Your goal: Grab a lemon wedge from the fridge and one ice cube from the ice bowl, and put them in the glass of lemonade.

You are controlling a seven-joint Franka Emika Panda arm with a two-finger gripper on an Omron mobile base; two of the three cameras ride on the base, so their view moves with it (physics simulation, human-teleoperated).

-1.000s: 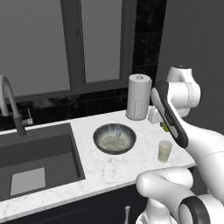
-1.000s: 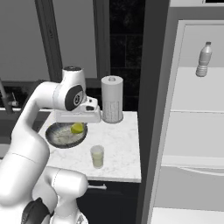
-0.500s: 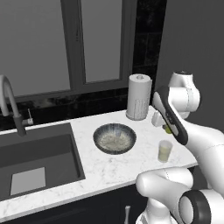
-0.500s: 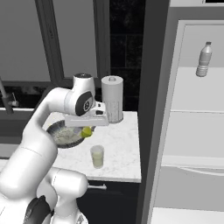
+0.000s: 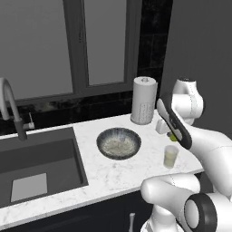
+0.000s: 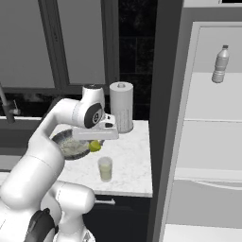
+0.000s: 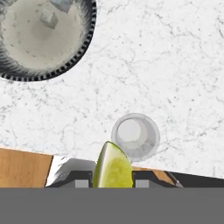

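Observation:
My gripper [image 6: 95, 143] is shut on the yellow-green lemon wedge [image 6: 95, 146], which hangs above the white counter. In the hand view the lemon wedge [image 7: 112, 168] sits between the two fingers, just below the glass of lemonade [image 7: 135, 136] seen from above. The glass of lemonade [image 5: 171, 157] stands near the counter's front right corner, with the gripper a little above and behind it. The ice bowl [image 5: 118, 142] with pale cubes lies left of the glass. The fridge [image 6: 208, 142] stands open on the right, its white shelves showing.
A tall white paper-towel roll [image 5: 143, 100] stands at the back of the counter [image 5: 113, 174]. The dark sink [image 5: 36, 165] with its tap [image 5: 10, 106] is on the left. A water bottle [image 6: 220, 64] rests on the fridge's top shelf.
The arm has swung right with the lemon wedge, from right of the ice bowl toward the glass.

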